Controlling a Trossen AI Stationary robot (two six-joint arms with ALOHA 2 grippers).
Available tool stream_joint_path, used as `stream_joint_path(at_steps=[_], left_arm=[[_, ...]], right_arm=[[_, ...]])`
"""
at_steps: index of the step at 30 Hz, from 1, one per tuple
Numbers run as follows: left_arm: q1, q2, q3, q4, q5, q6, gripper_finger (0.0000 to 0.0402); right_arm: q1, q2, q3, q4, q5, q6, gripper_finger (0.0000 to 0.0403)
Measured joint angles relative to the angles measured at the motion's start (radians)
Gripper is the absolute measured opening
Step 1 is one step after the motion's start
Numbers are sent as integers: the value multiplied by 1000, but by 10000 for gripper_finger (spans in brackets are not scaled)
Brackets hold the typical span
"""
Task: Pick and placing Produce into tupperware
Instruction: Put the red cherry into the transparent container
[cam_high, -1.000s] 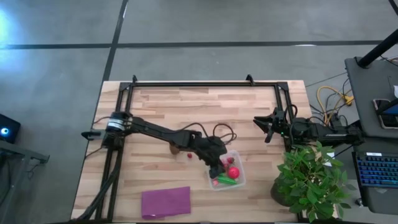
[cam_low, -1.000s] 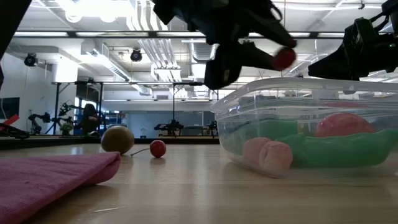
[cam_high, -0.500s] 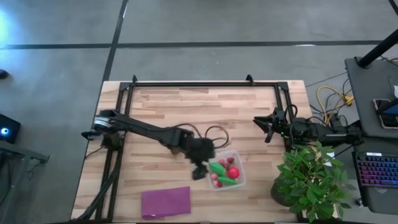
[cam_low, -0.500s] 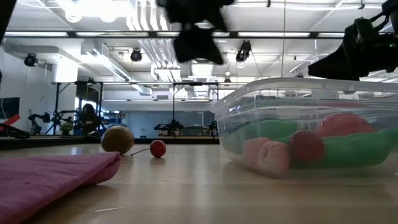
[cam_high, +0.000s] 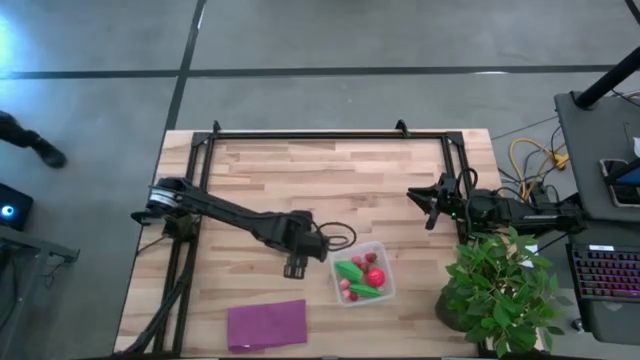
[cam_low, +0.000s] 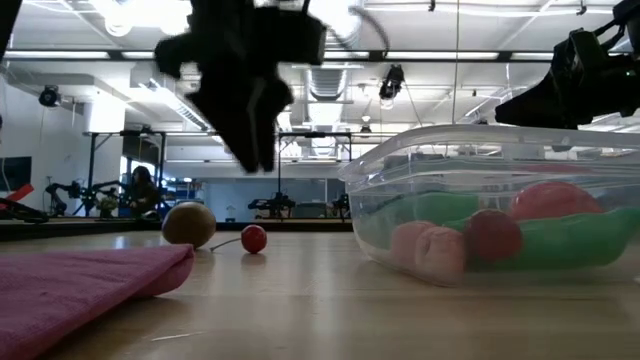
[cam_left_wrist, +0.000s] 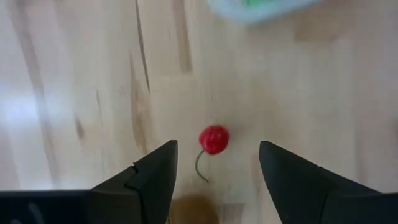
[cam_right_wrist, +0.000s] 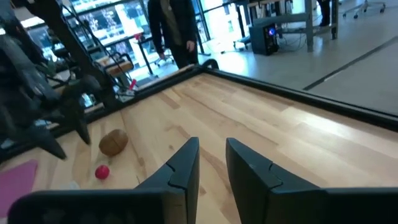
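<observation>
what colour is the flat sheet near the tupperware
Purple sheet; clearest in the high view.

Light wooden plank table (cam_high: 300, 180). On it: clear tupperware (cam_high: 385, 288) holding produce, purple sheet (cam_high: 266, 324) at near edge, brown kiwi-like ball (cam_low: 189, 224) beside small red cherry (cam_low: 254, 238), potted plant (cam_high: 497, 290) at right corner.

A robotics lab in a large open hall: a wooden table (cam_high: 330, 180) stands on grey concrete floor (cam_high: 90, 120), exposed ducts (cam_low: 240, 85) and ceiling lamps (cam_low: 130, 15) hang overhead, and a desk with a lit keyboard (cam_high: 608, 272) and loose cables (cam_high: 530, 160) stands to the right.
</observation>
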Motion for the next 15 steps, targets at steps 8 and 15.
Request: stream_joint_path(at_steps=[8, 15], left_arm=[[34, 0, -148, 109, 34, -10, 212], [67, 0, -200, 208, 66, -4, 212]], right_arm=[[0, -1, 0, 0, 0, 0, 81], [0, -1, 0, 0, 0, 0, 82]])
